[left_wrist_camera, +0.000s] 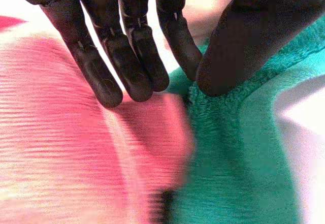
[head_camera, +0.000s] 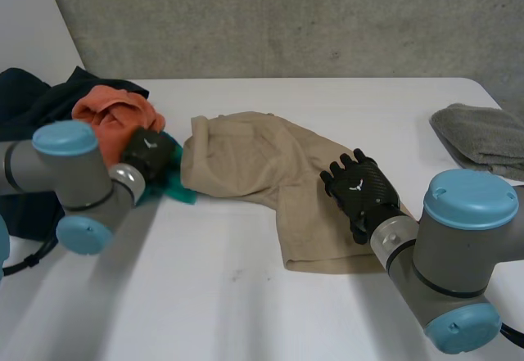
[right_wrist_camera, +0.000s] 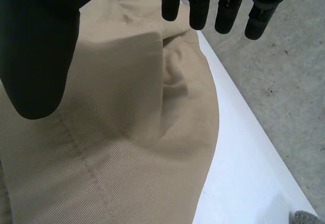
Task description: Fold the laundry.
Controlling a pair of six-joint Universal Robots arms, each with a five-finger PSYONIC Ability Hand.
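Observation:
A beige garment point(head_camera: 246, 160) lies crumpled across the middle of the white table point(head_camera: 246, 295). My right hand point(head_camera: 360, 189) hovers over its right part, open with straight fingers; in the right wrist view that hand point(right_wrist_camera: 35, 46) is just above the beige garment point(right_wrist_camera: 127, 132). At the garment's left edge my left hand point(head_camera: 147, 152) reaches into a teal cloth point(head_camera: 178, 189) beside an orange cloth point(head_camera: 110, 115). In the left wrist view, the left hand point(left_wrist_camera: 127, 56) pinches the teal cloth point(left_wrist_camera: 228, 158) between thumb and fingertips, next to the orange cloth point(left_wrist_camera: 76, 158).
A grey towel point(head_camera: 483, 136) lies at the table's right edge. A pile of dark clothes point(head_camera: 33, 99) sits at the far left behind the orange cloth. Bare table point(right_wrist_camera: 244, 173) runs beside the beige garment, with grey floor point(right_wrist_camera: 284, 82) beyond its edge.

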